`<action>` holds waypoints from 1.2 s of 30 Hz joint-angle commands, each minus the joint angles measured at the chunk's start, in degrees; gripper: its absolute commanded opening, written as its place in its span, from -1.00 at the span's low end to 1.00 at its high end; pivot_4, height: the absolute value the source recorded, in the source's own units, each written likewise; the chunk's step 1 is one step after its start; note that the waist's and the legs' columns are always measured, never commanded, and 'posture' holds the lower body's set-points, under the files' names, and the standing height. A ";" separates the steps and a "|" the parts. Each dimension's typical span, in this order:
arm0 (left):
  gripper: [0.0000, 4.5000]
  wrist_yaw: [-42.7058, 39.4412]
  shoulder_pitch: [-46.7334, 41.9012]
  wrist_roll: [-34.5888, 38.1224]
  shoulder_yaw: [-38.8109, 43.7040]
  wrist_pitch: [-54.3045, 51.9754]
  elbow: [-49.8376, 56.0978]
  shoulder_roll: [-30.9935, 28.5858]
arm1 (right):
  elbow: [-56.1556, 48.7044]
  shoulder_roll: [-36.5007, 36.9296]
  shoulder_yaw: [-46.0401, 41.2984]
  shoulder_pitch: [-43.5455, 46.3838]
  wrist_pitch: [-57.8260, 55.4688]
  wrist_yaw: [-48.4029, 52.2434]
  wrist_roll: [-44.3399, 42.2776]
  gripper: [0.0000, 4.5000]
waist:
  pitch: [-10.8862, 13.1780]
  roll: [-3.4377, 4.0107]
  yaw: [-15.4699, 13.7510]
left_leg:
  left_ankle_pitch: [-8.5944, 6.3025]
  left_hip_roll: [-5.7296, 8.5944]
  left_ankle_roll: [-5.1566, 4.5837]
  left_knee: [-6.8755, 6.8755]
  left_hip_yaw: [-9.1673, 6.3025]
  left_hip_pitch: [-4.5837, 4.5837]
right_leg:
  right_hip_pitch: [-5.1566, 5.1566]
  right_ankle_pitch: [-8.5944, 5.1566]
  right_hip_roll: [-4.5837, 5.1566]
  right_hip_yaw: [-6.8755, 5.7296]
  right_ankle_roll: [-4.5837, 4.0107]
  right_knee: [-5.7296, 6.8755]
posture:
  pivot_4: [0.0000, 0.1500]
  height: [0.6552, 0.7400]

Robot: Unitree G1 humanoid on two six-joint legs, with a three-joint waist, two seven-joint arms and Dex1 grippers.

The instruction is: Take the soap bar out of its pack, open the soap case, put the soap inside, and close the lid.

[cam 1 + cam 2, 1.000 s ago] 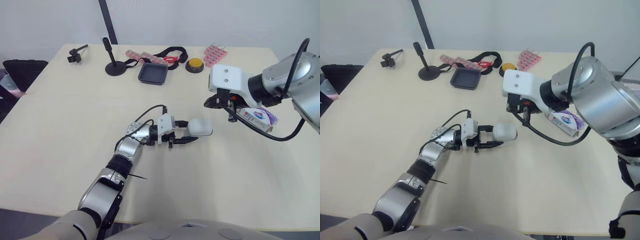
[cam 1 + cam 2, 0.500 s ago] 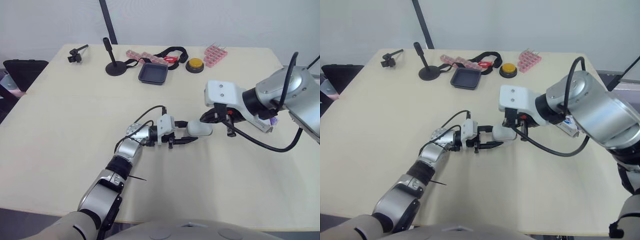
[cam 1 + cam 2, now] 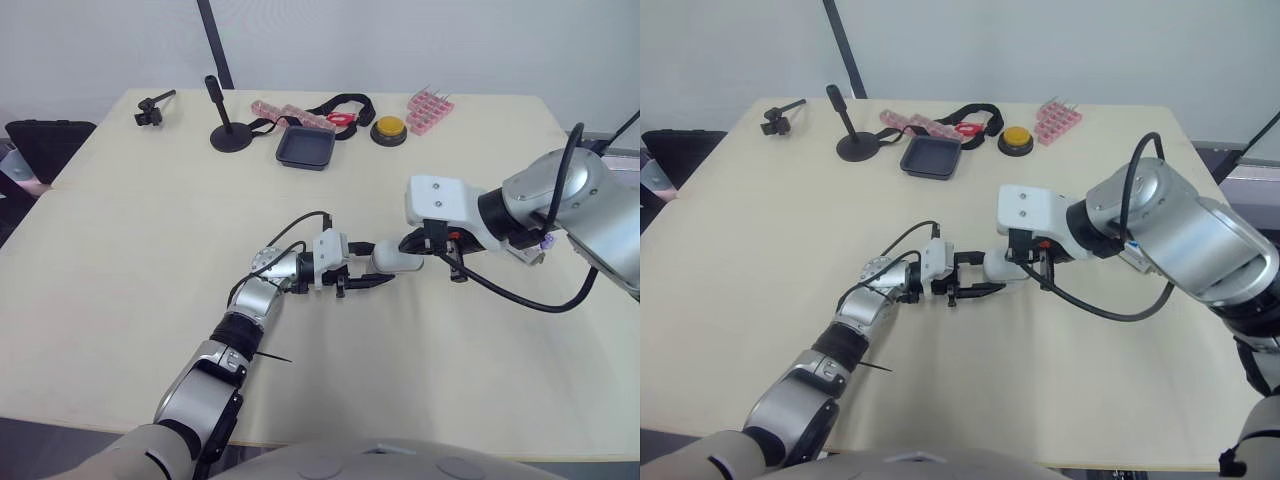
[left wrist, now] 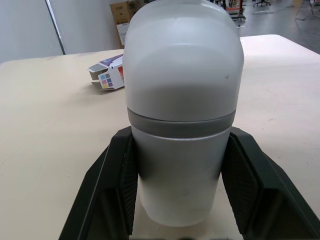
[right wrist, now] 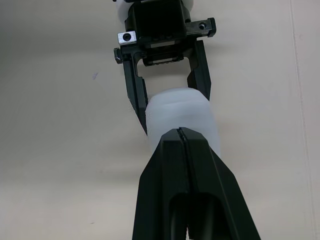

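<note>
Mid-table, between both grippers: pale grey oval plastic soap case (image 3: 398, 261), lid shut.

Gripped at its near end by left gripper (image 3: 371, 265), black fingers clamped on either side, low at the cream tabletop (image 3: 150, 250). Met at its far end by right gripper (image 5: 179, 132), fingers pressed together with nothing between them, tip touching the rounded top. Probably at the opening step: no gap along the grey band (image 4: 180, 129) where the halves join. White-and-purple cardboard soap pack (image 4: 106, 74) lying apart on the table beyond the case, by the right arm; soap bar out of it or not, cannot tell. Left to do, by appearances: raising the lid, putting soap in, closing.
</note>
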State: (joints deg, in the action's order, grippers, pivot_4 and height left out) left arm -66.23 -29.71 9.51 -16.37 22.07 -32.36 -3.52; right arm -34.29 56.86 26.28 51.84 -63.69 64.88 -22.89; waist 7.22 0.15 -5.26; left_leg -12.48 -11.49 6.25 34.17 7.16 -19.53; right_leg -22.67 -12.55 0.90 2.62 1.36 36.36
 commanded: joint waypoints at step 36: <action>-0.18 -0.74 0.75 2.97 1.97 -1.30 3.88 -2.00 | 2.32 -7.70 -22.69 -13.37 9.17 -6.28 -4.42 -0.34 | -0.07 -0.05 -0.04 | 0.00 0.01 -0.01 -0.16 0.00 -0.02 | 0.00 0.00 0.00 -0.04 -0.01 -0.11 | 1.00 1.00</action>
State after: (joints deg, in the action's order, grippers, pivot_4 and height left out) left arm -66.77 -29.01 10.69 -16.03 21.33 -30.96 -4.92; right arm -30.45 48.75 8.85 40.72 -56.85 58.61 -25.27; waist 7.15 0.11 -5.31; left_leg -12.48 -11.48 6.23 33.99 7.17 -19.60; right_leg -22.67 -12.55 0.90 2.58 1.36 36.18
